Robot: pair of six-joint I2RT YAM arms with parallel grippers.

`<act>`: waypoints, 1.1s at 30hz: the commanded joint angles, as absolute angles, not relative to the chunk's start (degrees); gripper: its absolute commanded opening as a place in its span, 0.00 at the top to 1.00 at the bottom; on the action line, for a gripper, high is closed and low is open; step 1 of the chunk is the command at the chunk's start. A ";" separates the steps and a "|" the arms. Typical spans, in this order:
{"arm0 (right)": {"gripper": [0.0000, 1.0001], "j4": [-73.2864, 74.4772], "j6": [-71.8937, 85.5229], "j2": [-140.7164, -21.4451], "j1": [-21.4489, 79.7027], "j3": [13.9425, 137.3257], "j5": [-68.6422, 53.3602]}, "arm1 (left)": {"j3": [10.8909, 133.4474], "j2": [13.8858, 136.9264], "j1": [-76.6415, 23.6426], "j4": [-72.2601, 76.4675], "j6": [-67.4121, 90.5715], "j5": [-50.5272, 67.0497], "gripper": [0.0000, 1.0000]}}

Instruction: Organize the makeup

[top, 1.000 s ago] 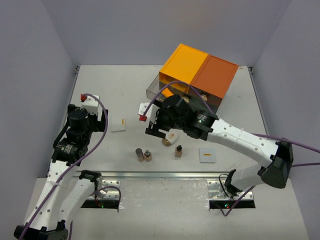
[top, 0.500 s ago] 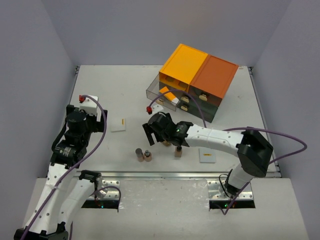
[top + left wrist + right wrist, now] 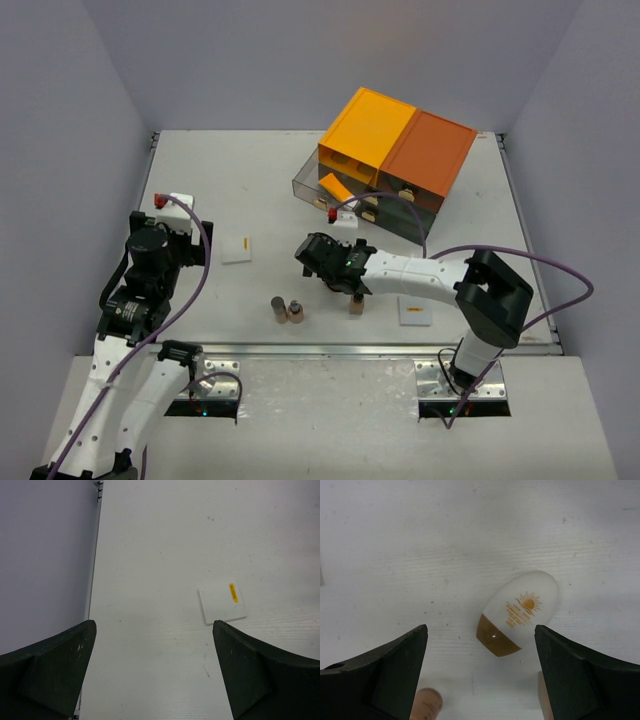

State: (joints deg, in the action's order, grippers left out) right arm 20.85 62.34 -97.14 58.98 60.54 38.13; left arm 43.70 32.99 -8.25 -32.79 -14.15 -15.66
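Note:
A white oval piece (image 3: 520,611) with a brown cap and a sun print lies flat on the table. My right gripper (image 3: 480,628) hangs open just above it, and the piece sits ahead of the right finger, untouched. In the top view this gripper (image 3: 322,262) covers most of the piece. Three tiny brown bottles stand nearby: two together (image 3: 287,310) and one alone (image 3: 356,303). One flat white square (image 3: 236,249) lies to the left, another (image 3: 415,310) to the right. My left gripper (image 3: 154,623) is open and empty over bare table, with the left square (image 3: 222,602) ahead on its right.
The orange-topped drawer chest (image 3: 400,160) stands at the back right, its lower left drawer (image 3: 325,188) pulled out with an orange item inside. The table's left edge (image 3: 95,555) runs close beside my left gripper. A metal rail (image 3: 320,350) lines the near edge.
My right arm stretched out and brought its gripper down over the white oval piece, with the jaws opening slightly wider. The left arm stayed in place, still open.

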 commanded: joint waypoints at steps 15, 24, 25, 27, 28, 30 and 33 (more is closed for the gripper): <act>0.09 30.32 81.18 -102.37 59.01 62.64 46.91 | 44.30 32.66 -7.76 -30.44 -14.71 -14.77 0.00; 0.08 30.32 79.32 -105.84 58.96 65.75 47.94 | 44.41 32.61 -7.75 -30.51 -14.77 -14.68 0.00; 0.08 30.32 78.96 -106.38 58.93 66.00 48.05 | 44.48 32.61 -7.78 -30.55 -14.77 -14.68 0.00; 0.08 30.39 78.71 -107.09 58.95 66.20 48.16 | 44.63 32.61 -7.76 -30.59 -14.77 -14.74 0.00; 0.08 30.41 78.81 -107.26 58.97 66.12 48.10 | 44.65 32.61 -7.79 -30.59 -14.77 -14.77 0.00; 0.08 30.32 79.01 -107.72 58.95 65.96 47.83 | 44.65 32.69 -7.82 -30.59 -14.77 -14.66 0.00; 0.08 30.25 78.87 -108.60 58.89 66.24 47.90 | 44.65 32.77 -7.75 -30.59 -14.77 -14.59 0.00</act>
State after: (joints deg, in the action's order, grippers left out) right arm 30.08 78.04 -107.62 58.96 64.12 44.80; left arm 43.70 32.99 -8.25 -32.80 -14.59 -15.30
